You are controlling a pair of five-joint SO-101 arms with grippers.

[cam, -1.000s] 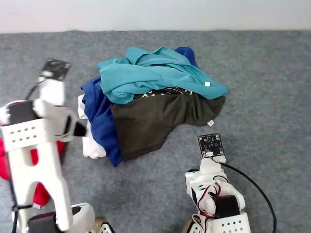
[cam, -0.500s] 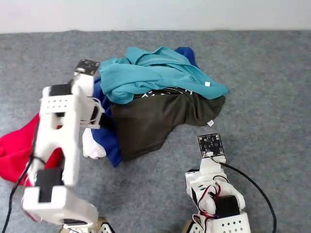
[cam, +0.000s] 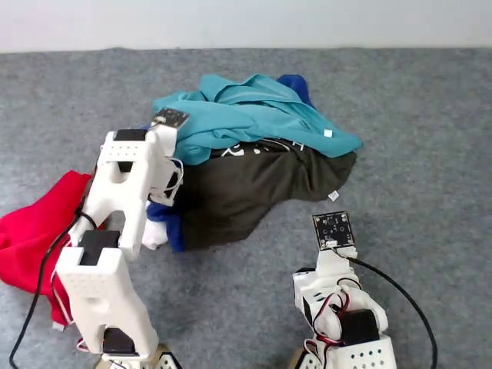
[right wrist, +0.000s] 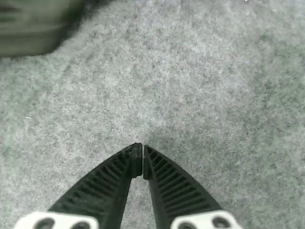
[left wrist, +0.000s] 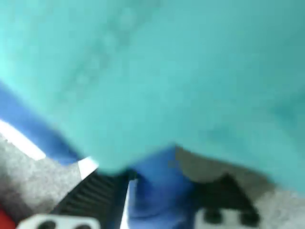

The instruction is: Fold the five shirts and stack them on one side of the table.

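A heap of shirts lies mid-table: a teal shirt point(cam: 254, 115) on top, a dark olive shirt point(cam: 246, 188) under it, a blue shirt point(cam: 171, 223) and a white shirt point(cam: 154, 234) poking out at the heap's left edge. A red shirt point(cam: 34, 231) lies apart at the left. My left arm point(cam: 127, 177) stretches over the heap's left side. Its gripper point(left wrist: 171, 177) is open, pressed under the teal shirt point(left wrist: 181, 71) with blue cloth point(left wrist: 159, 188) between the fingers. My right gripper point(right wrist: 143, 162) is shut and empty over bare carpet, near the olive shirt point(right wrist: 28, 28).
Grey carpet point(cam: 415, 154) covers the table, with free room right of the heap and along the front. The right arm point(cam: 338, 307) sits folded at the front edge. A pale wall point(cam: 246, 23) runs along the back.
My left arm has swung from the far left over the red shirt to the heap's left side, uncovering the red shirt. The right arm has not moved.
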